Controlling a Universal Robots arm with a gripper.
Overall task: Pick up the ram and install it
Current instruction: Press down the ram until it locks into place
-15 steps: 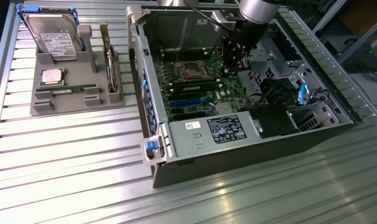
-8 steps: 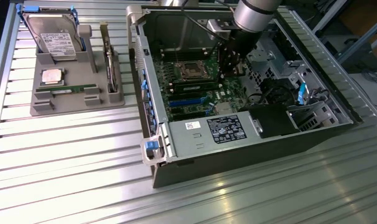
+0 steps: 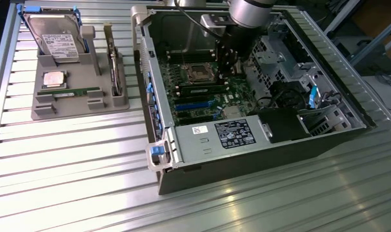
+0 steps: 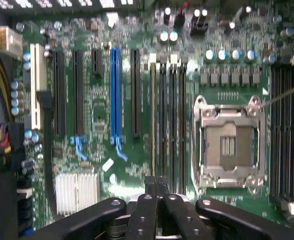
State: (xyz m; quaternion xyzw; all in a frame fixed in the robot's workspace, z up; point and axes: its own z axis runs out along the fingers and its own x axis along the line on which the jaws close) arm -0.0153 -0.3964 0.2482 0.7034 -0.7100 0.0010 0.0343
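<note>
Exterior view: the arm reaches down into the open computer case (image 3: 260, 116), its gripper (image 3: 229, 63) hanging just above the motherboard (image 3: 202, 92), close beside the empty processor socket (image 3: 199, 72). One ram stick (image 3: 205, 90) already lies seated in a slot next to that socket, on the side toward the power supply (image 3: 228, 137). Its twin (image 3: 69, 92) rests in the grey parts tray (image 3: 79, 108), outside the case and well apart from the socket, near a hard drive (image 3: 56, 41) and a silver processor chip (image 3: 53, 79). Wrist view: the gripper (image 4: 157, 187) has its fingers pressed together with nothing visible between them, poised over the memory slots (image 4: 167, 120) beside the socket (image 4: 229, 142). One slot (image 4: 152, 120) looks filled with a pale-edged stick. Risks, as a judgement: a stick not fully latched could lift or sit crooked; closed fingertips this near the socket could graze its exposed pins or knock neighbouring capacitors (image 4: 227, 55).
</note>
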